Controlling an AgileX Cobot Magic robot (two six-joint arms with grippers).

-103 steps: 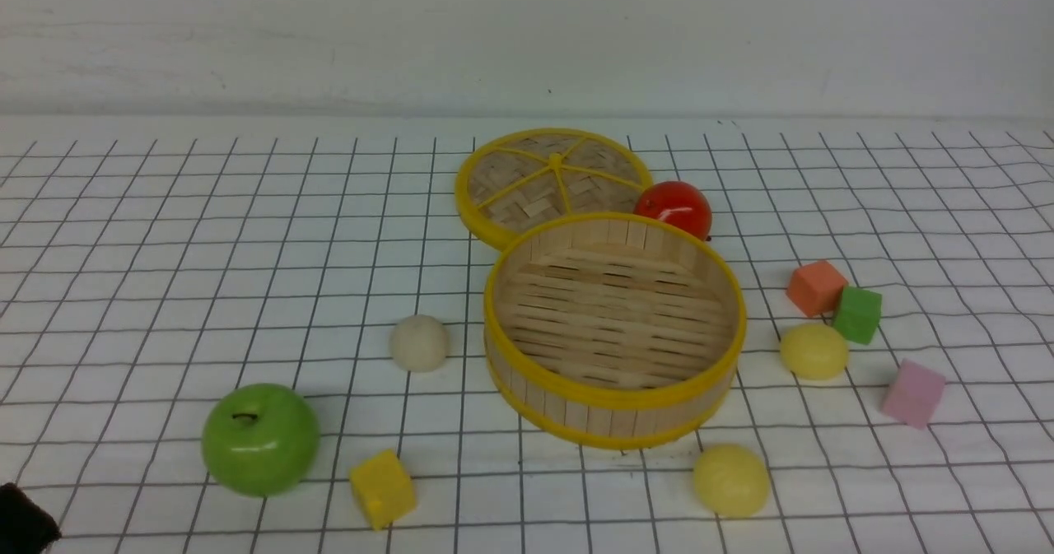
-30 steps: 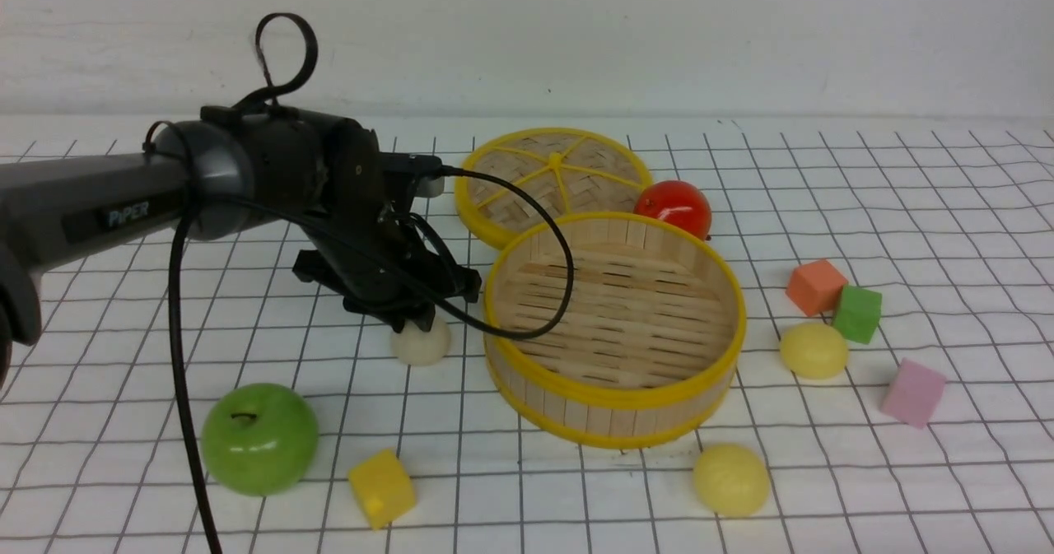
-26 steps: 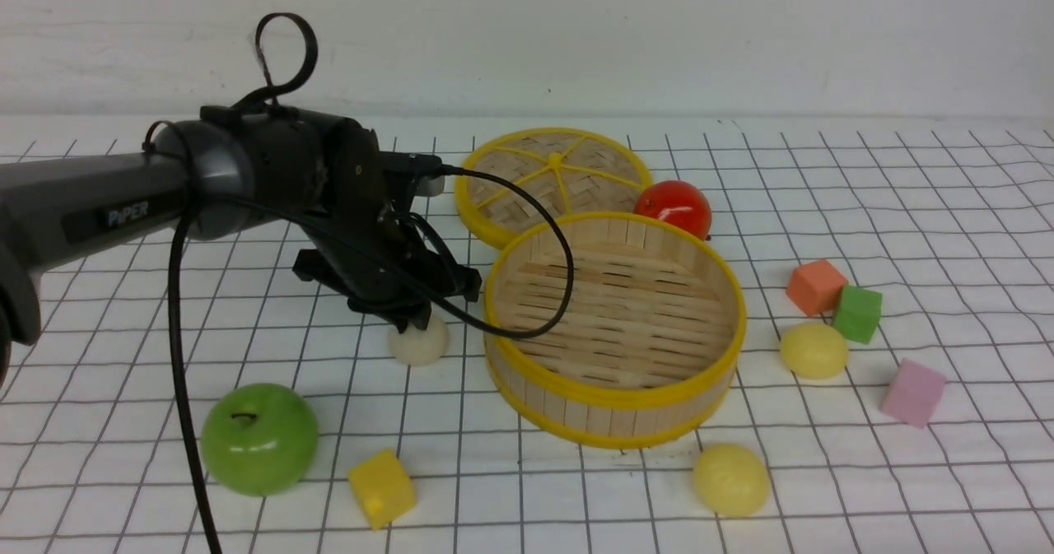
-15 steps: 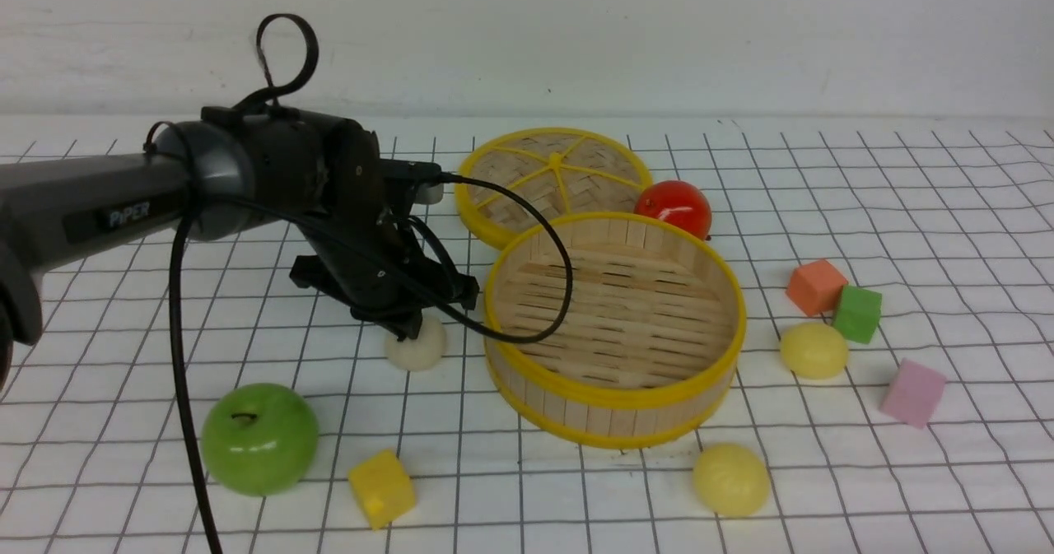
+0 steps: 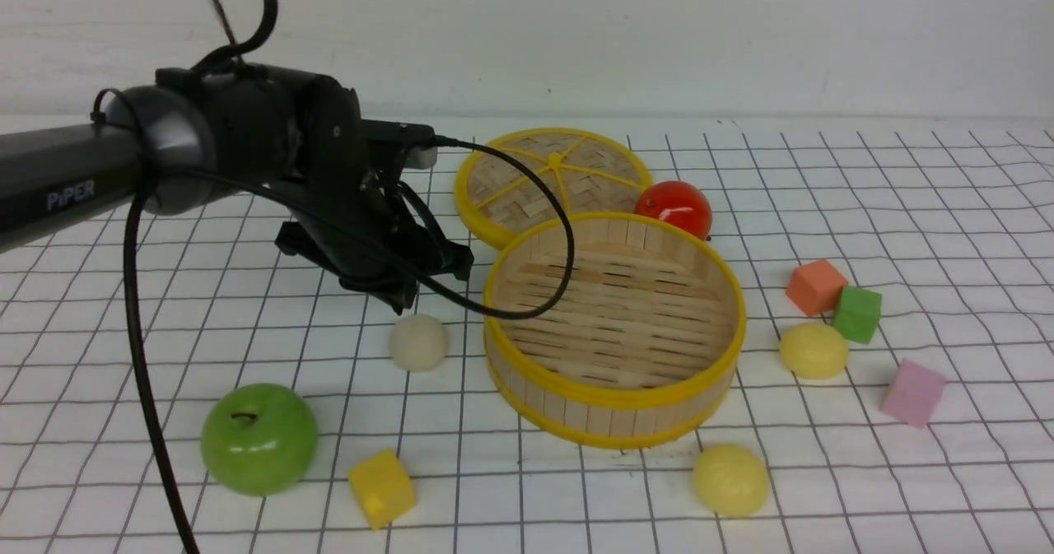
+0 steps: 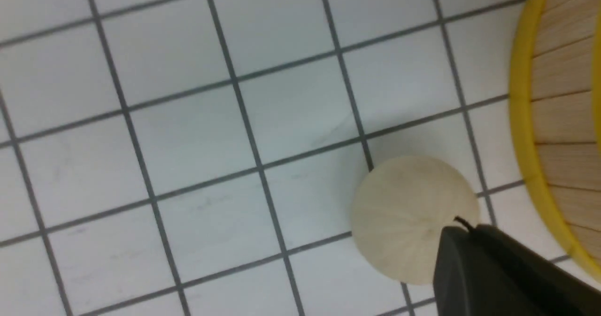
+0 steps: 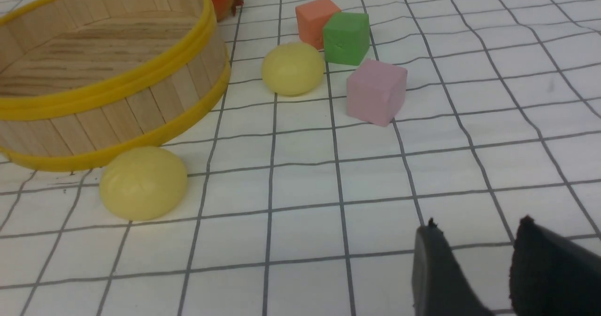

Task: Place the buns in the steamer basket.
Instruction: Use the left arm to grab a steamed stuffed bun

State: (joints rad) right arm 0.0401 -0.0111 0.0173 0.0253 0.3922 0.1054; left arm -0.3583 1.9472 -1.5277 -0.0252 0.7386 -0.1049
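Observation:
The cream-white bun (image 5: 419,342) lies on the gridded cloth just left of the steamer basket (image 5: 613,393), which holds nothing. My left gripper (image 5: 405,297) hangs a little above the bun, shut, with nothing in it. In the left wrist view the closed fingertips (image 6: 462,231) overlap the bun's (image 6: 404,212) edge, beside the basket wall (image 6: 526,119). Two pale yellow buns lie on the cloth: one (image 5: 813,351) right of the basket, one (image 5: 730,480) in front of it. My right gripper (image 7: 476,231) stands open over bare cloth, well apart from both yellow buns (image 7: 143,183) (image 7: 292,68).
The flat woven lid (image 5: 553,179) and a red tomato (image 5: 673,207) lie behind the basket. A green apple (image 5: 259,439) and a yellow cube (image 5: 381,488) sit front left. Orange (image 5: 815,287), green (image 5: 857,314) and pink (image 5: 912,393) cubes stand at the right.
The left gripper was down over the cream bun, closed, and has risen up and to the left without it. The bun stays on the cloth. The right gripper has not changed.

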